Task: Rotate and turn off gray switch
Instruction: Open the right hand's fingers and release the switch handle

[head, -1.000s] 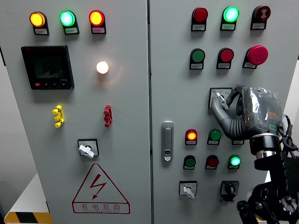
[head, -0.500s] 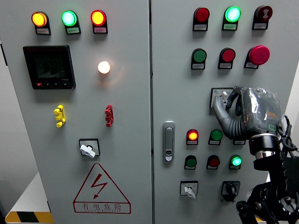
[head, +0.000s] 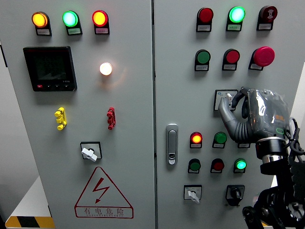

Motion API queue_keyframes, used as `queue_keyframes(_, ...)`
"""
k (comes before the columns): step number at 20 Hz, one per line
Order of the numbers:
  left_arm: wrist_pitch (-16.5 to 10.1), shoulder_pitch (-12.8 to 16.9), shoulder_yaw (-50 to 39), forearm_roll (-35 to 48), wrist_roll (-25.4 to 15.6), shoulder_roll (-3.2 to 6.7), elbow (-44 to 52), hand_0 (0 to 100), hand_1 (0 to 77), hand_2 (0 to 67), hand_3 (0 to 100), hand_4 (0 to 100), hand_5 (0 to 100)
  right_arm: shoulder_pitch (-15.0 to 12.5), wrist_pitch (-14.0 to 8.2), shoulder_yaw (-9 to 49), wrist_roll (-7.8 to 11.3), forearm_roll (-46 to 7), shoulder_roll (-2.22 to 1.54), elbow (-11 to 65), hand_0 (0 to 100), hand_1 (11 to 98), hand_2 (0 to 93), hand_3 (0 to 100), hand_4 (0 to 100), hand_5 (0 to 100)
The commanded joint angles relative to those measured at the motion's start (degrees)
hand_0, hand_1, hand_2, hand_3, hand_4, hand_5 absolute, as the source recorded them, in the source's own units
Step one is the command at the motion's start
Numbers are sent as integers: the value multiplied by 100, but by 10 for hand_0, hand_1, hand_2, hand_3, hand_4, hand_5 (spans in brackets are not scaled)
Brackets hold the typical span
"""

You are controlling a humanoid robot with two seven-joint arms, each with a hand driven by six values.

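Right hand [head: 248, 114], wrapped in clear plastic, comes up from the lower right of the frame and sits against the right door of the panel [head: 181, 86]. Its thumb and fingers [head: 224, 110] curl around the gray switch [head: 228, 99], which sits on a light square plate with a black frame at middle right, just under the row with a green button, a red button [head: 232, 57] and a large magenta mushroom button [head: 263, 56]. The knob shows as a pale sliver between thumb and fingers; most of it is hidden by the hand.

Below the hand are two rows of small lamps: a lit red lamp [head: 196, 138] and a green one beside it, then a dark green, a red and a lit green lamp [head: 239, 164]. A door latch [head: 171, 144] stands at centre frame. Lower right holds another gray selector [head: 192, 193] and a black one [head: 233, 193].

On the left door are three lit lamps at upper left, a black meter [head: 50, 68], a glowing white lamp [head: 105, 68], yellow and red handles, one more gray selector [head: 89, 151] and a lightning warning sign [head: 103, 193].
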Motion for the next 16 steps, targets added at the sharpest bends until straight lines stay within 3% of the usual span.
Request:
queue_keyframes(1, 0, 0, 0, 0, 4, -3, 0, 0, 0, 101, 214, 118, 124, -27, -52, 0, 0, 0, 0, 92, 531, 322, 665, 997, 823, 952)
queue_keyframes(12, 0, 0, 0, 0, -5, -3, 0, 0, 0, 101, 215, 118, 124, -651, -52, -79, 9, -115, 0, 997, 512, 348, 648, 995, 840, 941)
queue_keyframes(16, 0, 0, 0, 0, 4, 5, 0, 0, 0, 101, 215, 118, 124, -888, -52, -167, 9, -132, 0, 1366, 504, 360, 586, 905, 746, 915)
